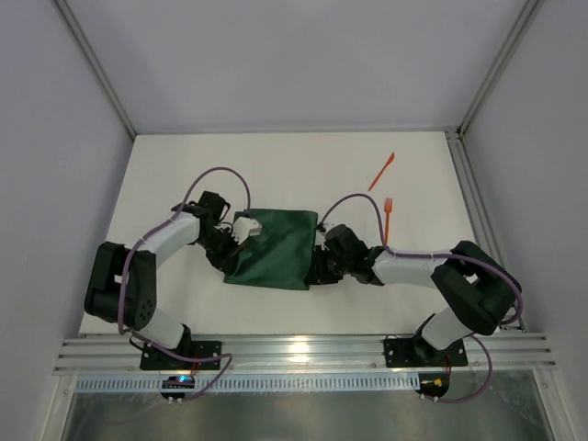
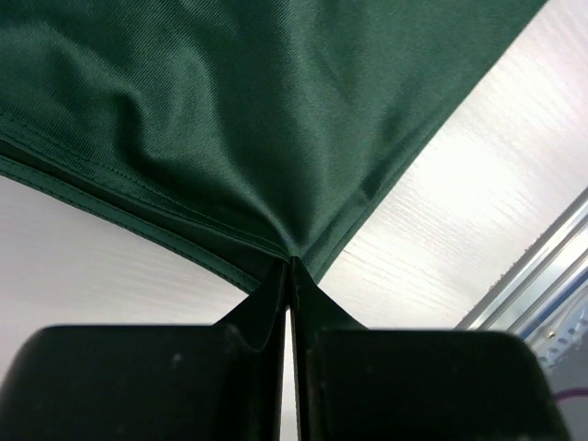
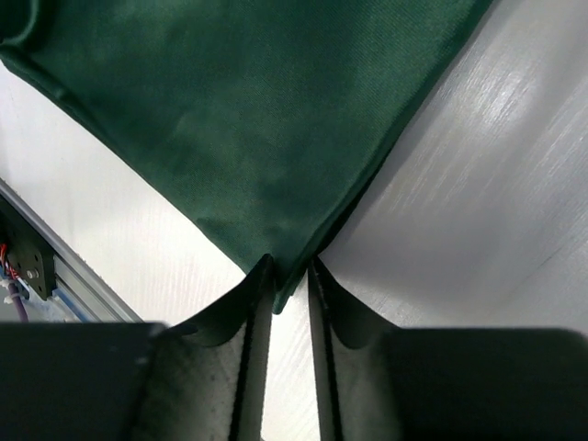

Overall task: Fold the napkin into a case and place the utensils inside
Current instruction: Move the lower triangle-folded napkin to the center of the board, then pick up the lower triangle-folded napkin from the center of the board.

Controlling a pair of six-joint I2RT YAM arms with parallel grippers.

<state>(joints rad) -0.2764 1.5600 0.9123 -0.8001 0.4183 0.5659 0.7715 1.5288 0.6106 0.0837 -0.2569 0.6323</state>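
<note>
napkin pinched at two corners, utensils off to the side

dark green napkin lying folded on the white table, roughly in the middle, between the two arms. layered edge with stitched hem visible in the left wrist view, cloth puckered and drawn toward the pinch point.

left gripper at the napkin's left side, fingers pressed fully together with only a hairline between them, a corner of the cloth clamped at the tips. fabric fanning out from that point in tight creases.

right gripper at the napkin's right lower corner, fingers set narrowly apart, the corner of the cloth sitting in the slot between them. no telling from the pictures whether the pads actually press the cloth or only flank it. cloth here flatter, smooth, no puckering.

orange fork on the table right of the napkin, near the right arm's cable, tines pointing away from the arm bases. orange knife farther back, lying at a slant, apart from the fork and well apart from the napkin. both untouched by either gripper.

aluminium rail running along the near edge, arm bases bolted to it.
</note>
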